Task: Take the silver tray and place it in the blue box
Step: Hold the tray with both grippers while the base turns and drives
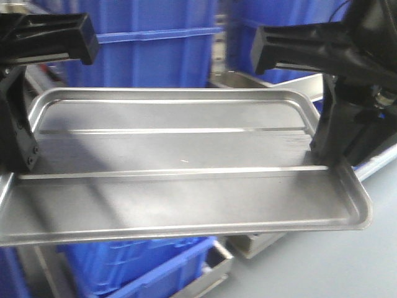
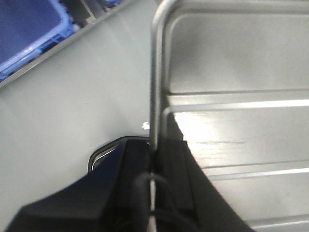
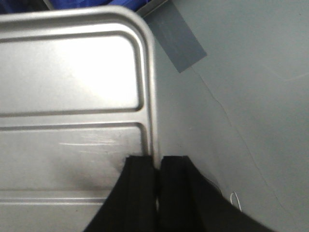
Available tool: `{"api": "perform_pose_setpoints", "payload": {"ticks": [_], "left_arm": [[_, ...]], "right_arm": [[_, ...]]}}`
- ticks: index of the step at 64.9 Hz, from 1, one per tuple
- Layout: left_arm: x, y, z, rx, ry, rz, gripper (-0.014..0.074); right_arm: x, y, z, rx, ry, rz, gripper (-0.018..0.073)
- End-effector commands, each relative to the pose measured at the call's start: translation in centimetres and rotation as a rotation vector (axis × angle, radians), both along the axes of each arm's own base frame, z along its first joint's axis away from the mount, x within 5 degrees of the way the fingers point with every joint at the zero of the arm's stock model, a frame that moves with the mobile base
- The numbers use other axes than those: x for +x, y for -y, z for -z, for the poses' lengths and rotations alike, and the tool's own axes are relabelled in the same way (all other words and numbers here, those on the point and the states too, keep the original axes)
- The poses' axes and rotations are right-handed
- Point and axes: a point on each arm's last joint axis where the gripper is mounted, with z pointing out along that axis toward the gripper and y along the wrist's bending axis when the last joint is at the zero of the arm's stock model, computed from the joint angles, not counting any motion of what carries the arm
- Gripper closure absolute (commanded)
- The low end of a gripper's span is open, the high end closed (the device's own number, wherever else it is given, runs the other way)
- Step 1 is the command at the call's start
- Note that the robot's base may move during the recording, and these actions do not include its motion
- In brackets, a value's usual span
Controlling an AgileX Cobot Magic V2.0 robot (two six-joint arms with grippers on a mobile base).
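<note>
Currently the silver tray [image 1: 186, 186] hangs level above the grey surface [image 3: 231, 96], left gripper [image 2: 153, 145] clamped on its left rim and right gripper [image 3: 158, 162] clamped on its right rim, with a blue box [image 1: 149, 267] partly under its near edge and more blue crates [image 1: 155, 56] behind.

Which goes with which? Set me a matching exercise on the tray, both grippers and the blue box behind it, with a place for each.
1. tray
2. left gripper
3. right gripper
4. blue box

a. fingers shut on the tray's right rim
b. beyond the tray's far rim
c. held up between both grippers
d. fingers shut on the tray's left rim

Pairs: 1-c, 2-d, 3-a, 4-b.
</note>
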Motion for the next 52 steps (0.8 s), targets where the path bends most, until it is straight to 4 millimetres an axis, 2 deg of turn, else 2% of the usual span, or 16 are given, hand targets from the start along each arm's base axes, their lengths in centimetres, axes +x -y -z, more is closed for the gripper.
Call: {"api": "perform_pose_setpoints", "payload": {"ticks": [1, 52], "left_arm": [[-0.15, -0.48, -1.23, -0.002, 0.035, -0.008, 0.0612], [-0.16, -0.49, -1.22, 0.000, 0.034, -0.008, 0.0612]], "right_arm": [[0.22, 0.55, -1.42, -0.012, 0.071, -0.005, 0.0501], [0.19, 0.61, -1.40, -0.018, 0.067, -0.003, 0.0501]]}}
